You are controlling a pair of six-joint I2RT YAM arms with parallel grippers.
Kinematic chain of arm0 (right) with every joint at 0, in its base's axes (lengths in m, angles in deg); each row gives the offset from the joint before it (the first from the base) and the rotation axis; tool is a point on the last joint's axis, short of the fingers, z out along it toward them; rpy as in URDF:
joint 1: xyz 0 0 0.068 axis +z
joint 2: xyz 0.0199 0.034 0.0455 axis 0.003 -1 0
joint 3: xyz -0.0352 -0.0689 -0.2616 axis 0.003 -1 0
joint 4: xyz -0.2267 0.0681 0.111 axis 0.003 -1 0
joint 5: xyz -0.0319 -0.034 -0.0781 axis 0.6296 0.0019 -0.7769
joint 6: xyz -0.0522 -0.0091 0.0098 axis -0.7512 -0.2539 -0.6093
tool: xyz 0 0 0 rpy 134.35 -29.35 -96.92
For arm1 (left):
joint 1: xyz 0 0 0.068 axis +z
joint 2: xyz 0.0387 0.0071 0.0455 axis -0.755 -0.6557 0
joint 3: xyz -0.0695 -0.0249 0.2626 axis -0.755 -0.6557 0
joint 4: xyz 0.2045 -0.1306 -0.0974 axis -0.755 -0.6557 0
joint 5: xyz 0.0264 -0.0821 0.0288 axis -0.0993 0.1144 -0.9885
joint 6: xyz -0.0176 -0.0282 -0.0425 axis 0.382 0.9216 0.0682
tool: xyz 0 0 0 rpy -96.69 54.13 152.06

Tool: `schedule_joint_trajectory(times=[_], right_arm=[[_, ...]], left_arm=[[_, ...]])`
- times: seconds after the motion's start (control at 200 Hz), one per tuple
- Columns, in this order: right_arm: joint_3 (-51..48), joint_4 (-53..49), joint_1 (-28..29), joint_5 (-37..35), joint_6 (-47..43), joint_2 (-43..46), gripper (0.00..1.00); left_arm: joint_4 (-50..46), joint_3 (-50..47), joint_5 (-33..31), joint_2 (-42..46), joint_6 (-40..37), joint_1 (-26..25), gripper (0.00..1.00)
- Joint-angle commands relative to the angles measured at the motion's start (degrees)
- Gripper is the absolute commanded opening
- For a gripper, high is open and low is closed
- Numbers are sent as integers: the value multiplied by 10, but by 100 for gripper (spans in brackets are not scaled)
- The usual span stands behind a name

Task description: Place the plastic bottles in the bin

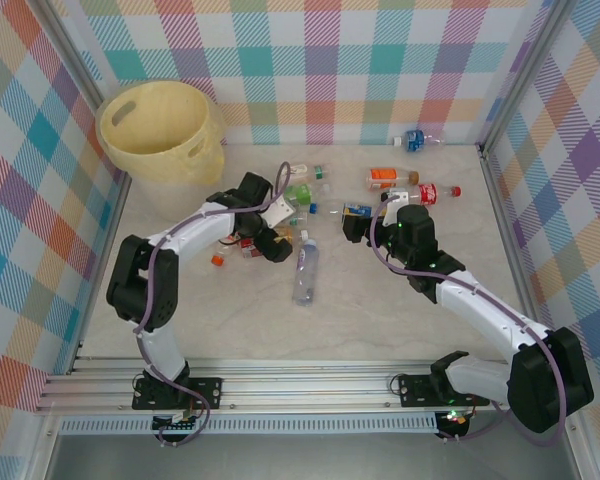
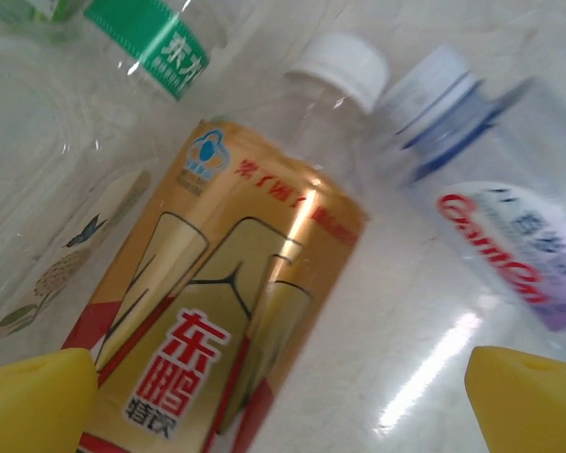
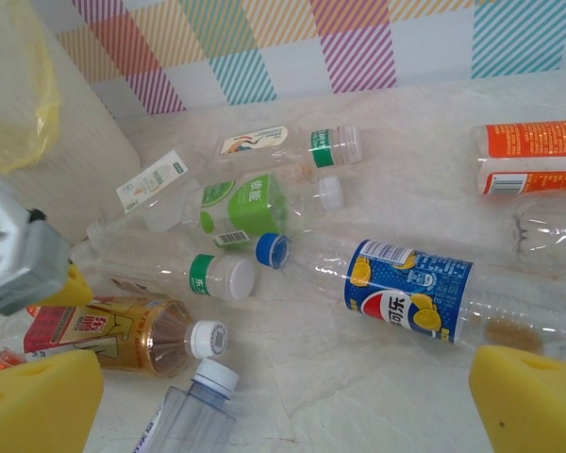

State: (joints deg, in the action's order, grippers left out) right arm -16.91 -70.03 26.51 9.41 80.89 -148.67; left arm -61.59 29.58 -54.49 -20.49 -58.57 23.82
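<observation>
Wide-spread left gripper (image 2: 283, 406) holding nothing, gold bottle (image 2: 226, 311) lying right between its pads, label reading 东鹏特饮, clear bottle (image 2: 500, 245) just beside marked Ganten, right gripper (image 3: 283, 406) released too, blue-labelled bottle (image 3: 410, 288) reading 可乐 just ahead, bin (image 1: 160, 130) in far-left corner

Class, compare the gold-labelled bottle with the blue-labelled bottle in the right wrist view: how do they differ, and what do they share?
The gold-labelled bottle has a white cap; the blue-labelled bottle has a blue one. The gold-labelled bottle's cap points right in that view, the blue-labelled bottle's left. Both are clear plastic, capped and lying on their sides.
</observation>
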Motion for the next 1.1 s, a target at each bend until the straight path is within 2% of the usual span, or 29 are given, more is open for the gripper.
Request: schedule_joint_trajectory(times=[0.0, 0.085, 0.18, 0.35, 0.54, 0.605, 0.71, 0.78, 0.99, 1.095], right_arm=[[-4, 2, 4, -8, -8, 12, 100], [-6, 2, 4, -9, -9, 12, 100], [-5, 4, 4, -9, -8, 11, 100], [-5, 4, 4, -8, -8, 6, 100], [0, 7, 4, -1, -7, -4, 100], [2, 7, 4, 3, -5, -8, 100], [6, 7, 4, 6, -5, -12, 100], [7, 8, 4, 8, -7, -13, 100], [11, 2, 4, 6, -10, -10, 100], [9, 1, 4, 4, -10, -11, 100]], left_arm=[[27, 0, -65, -7, -19, 0, 100], [43, -15, -78, -8, -25, 0, 96], [35, -20, -54, -1, -12, 0, 93], [5, -33, -5, 34, 36, -2, 93], [-26, -31, 3, 71, 73, -23, 95], [-13, -40, -23, 78, 79, -23, 97], [0, -39, -124, 62, 72, -23, 100], [-9, -25, -162, 37, 51, -23, 100], [17, -23, -139, 4, 14, -23, 98], [34, -31, -148, -7, 6, -29, 96]])
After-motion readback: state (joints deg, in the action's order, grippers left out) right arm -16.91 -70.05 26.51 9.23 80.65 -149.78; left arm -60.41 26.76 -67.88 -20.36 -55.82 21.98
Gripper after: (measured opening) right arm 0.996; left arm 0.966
